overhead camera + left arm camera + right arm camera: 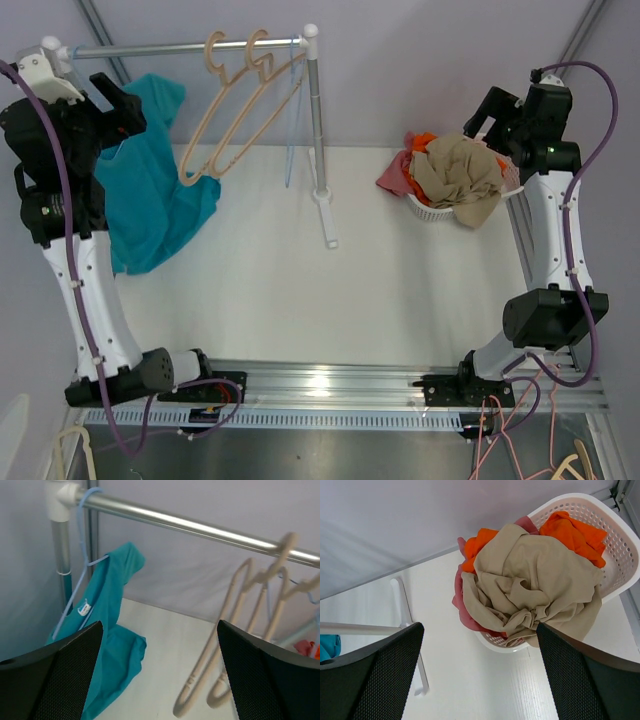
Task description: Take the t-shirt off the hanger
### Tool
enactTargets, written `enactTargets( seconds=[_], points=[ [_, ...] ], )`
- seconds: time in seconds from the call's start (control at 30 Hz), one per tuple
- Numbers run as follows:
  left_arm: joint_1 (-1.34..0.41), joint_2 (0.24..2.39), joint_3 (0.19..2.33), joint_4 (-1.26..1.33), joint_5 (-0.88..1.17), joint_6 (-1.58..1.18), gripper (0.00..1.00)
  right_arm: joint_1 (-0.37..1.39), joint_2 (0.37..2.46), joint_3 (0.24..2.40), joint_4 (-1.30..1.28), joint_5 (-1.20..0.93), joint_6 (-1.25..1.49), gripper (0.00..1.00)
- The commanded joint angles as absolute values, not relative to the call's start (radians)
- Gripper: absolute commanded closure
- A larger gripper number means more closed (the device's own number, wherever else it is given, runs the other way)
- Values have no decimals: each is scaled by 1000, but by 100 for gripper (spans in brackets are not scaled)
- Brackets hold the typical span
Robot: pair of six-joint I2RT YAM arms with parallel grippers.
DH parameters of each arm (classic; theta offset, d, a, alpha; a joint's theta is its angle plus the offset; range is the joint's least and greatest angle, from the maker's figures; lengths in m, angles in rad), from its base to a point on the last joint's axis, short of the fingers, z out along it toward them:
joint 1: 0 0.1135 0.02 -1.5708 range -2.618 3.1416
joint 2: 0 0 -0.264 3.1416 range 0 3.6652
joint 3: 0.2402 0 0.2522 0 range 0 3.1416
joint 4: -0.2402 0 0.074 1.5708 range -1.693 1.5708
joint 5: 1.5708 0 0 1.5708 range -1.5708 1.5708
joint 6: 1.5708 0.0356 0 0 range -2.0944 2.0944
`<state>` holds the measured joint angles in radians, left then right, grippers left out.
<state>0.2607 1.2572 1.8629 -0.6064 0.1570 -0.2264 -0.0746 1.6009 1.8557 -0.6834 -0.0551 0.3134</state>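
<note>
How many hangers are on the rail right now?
4. A thin blue hanger at the left end carries the teal t-shirt; two empty beige hangers hang mid-rail; a second blue hanger hangs by the right post, partly hidden.

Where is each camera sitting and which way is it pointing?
Top external: above, behind, looking down at the table; left arm and right arm show.
Left wrist: faces the teal t-shirt and rail; left tool frames the view.
Right wrist: looks down at the basket; right tool frames it.
Shared: teal t-shirt, top and left wrist.
</note>
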Motion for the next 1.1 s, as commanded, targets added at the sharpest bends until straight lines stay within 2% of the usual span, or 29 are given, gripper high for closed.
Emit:
enactTargets(
  seconds=[0.0,0.17,0.43,0.8,1.07],
  points=[
    [340,1372,1897,-594,167,-267,1,-80,1560,1902,-670,-92,318,0],
    [351,1534,2061,-659,149,-265,1,-84,1548,1884,-650,-110,313,1],
    [351,1638,2189,-681,81,-238,0,-110,1571,1882,-591,-156,342,1],
    [350,1706,2197,-653,21,-212,5,-144,1623,1851,-483,-239,360,1],
    [350,1735,2197,-629,5,-221,18,-170,1625,1800,-417,-291,377,1]
  ],
)
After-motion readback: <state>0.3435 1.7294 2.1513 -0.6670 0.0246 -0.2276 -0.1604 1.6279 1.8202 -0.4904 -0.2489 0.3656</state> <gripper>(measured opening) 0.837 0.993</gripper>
